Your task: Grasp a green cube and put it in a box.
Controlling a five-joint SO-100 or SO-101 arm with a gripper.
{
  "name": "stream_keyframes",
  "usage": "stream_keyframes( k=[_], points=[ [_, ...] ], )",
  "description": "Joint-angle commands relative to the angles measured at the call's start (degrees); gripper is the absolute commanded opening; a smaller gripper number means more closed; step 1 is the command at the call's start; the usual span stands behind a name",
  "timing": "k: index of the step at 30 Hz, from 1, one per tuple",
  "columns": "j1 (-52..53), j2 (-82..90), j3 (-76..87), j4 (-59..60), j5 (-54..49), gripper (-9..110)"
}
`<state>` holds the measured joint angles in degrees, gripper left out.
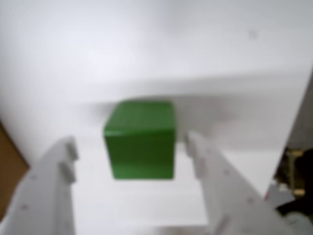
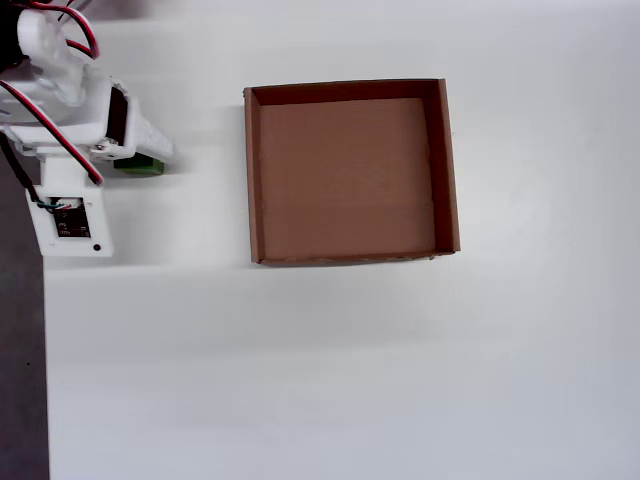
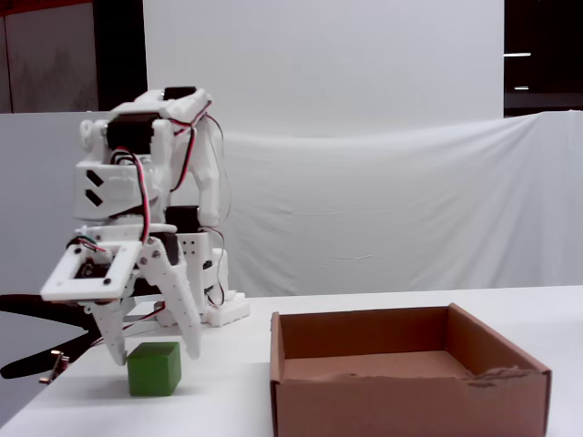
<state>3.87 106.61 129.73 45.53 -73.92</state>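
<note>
The green cube (image 1: 141, 139) sits on the white table between my gripper's (image 1: 131, 144) two white fingers. The jaws are open, with a wide gap on the cube's left and a narrow one on its right. In the fixed view the gripper (image 3: 155, 353) straddles the cube (image 3: 154, 369) from above, fingertips down beside its top half. In the overhead view the cube (image 2: 138, 166) is mostly hidden under the gripper (image 2: 148, 152). The brown cardboard box (image 2: 252, 180) stands empty to the right, also in the fixed view (image 3: 410, 401).
The arm's base (image 3: 223, 309) stands behind the cube at the table's left. A dark strip (image 2: 20, 350) marks the table's left edge. A black clamp (image 3: 36, 364) juts out there. A white cloth backdrop (image 3: 383, 209) closes the rear.
</note>
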Motion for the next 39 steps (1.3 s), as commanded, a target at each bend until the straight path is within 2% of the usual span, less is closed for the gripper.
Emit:
stream_keyframes(
  k=[1,14,31,39],
  points=[
    [-0.70,0.18,-1.58,-0.62,-1.32,31],
    [-1.58,-1.23,1.85,-2.11,-2.11,29],
    [-1.58,-1.23,2.20,-2.29,-2.37,15],
    [-2.02,0.09,2.02,-1.14,-2.29,15]
  ],
)
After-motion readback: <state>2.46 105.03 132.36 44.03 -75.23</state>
